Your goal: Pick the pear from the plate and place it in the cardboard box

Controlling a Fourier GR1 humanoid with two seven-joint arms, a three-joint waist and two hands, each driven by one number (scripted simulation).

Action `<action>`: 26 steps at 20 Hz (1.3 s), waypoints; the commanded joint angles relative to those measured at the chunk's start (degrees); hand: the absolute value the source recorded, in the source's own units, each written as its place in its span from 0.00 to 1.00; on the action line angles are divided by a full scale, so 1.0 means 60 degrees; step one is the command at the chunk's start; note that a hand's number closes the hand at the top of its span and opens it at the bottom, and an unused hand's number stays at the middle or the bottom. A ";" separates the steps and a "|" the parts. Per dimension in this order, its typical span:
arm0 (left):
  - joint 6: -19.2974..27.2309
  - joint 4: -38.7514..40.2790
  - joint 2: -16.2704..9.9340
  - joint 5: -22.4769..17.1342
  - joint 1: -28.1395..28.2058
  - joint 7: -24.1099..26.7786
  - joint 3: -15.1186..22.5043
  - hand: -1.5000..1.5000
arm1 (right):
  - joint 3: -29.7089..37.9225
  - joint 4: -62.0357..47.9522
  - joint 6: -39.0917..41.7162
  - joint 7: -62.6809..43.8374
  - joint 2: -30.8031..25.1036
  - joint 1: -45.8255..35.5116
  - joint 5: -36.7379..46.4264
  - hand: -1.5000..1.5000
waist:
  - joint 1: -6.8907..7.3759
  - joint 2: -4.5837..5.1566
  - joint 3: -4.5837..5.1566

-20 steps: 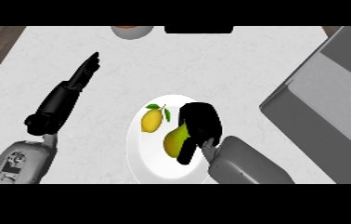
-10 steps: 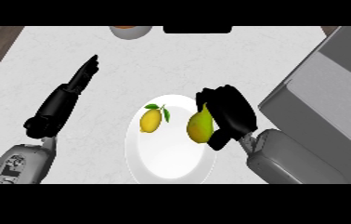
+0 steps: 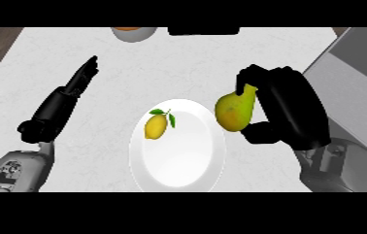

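My right hand point(image 3: 294, 107) is curled round a yellow-green pear point(image 3: 234, 110) and holds it above the right rim of the white plate point(image 3: 179, 165). A yellow lemon point(image 3: 156, 126) with green leaves lies on the plate's upper left part. The grey cardboard box point(image 3: 344, 73) shows at the right edge, partly behind my right hand. My left hand point(image 3: 64, 99) rests open on the counter at the left, fingers straight and pointing away.
A grey bowl point(image 3: 133, 33) with something orange in it stands at the counter's far edge. A dark object point(image 3: 204, 31) lies beside it at the top centre. The white counter runs between the plate and the far edge.
My right hand has lifted the pear off the plate and carried it up and to the right, towards the box. The lemon and my left hand have stayed put.
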State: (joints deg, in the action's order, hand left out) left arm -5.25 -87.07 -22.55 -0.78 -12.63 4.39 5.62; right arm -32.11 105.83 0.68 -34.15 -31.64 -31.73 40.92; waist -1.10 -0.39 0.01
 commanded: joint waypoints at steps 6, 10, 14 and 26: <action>0.0055 -0.0324 0.0166 0.0239 -0.0375 -0.0664 0.0062 0.50 | 0.3358 0.0381 -0.0032 -0.1626 -0.0482 0.0003 -0.0581 1.00 | 0.0089 0.0042 -0.0006; -0.0160 -0.0458 0.0301 0.0192 0.0207 -0.0234 0.0097 0.50 | 0.5072 -0.0561 -0.0051 -0.0608 -0.1050 0.0212 -0.1468 1.00 | 0.0187 0.0059 -0.0006; -0.0304 0.0318 0.0394 0.0308 -0.0390 0.0063 -0.0194 0.50 | 0.5643 -0.1915 0.0210 0.0290 -0.1355 0.0019 -0.1357 1.00 | 0.0189 0.0084 -0.0001; -0.0225 0.0348 0.0644 0.0558 -0.0603 0.0065 -0.0171 0.50 | 0.5920 -0.6540 0.2742 0.3569 -0.2793 0.0490 -0.2198 1.00 | 0.0297 0.0137 -0.0010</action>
State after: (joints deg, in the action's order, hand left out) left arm -7.54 -85.85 -19.93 1.36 -14.45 4.89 4.32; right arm 3.36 75.37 15.15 -19.68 -47.59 -29.35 27.67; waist 0.50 0.30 -0.01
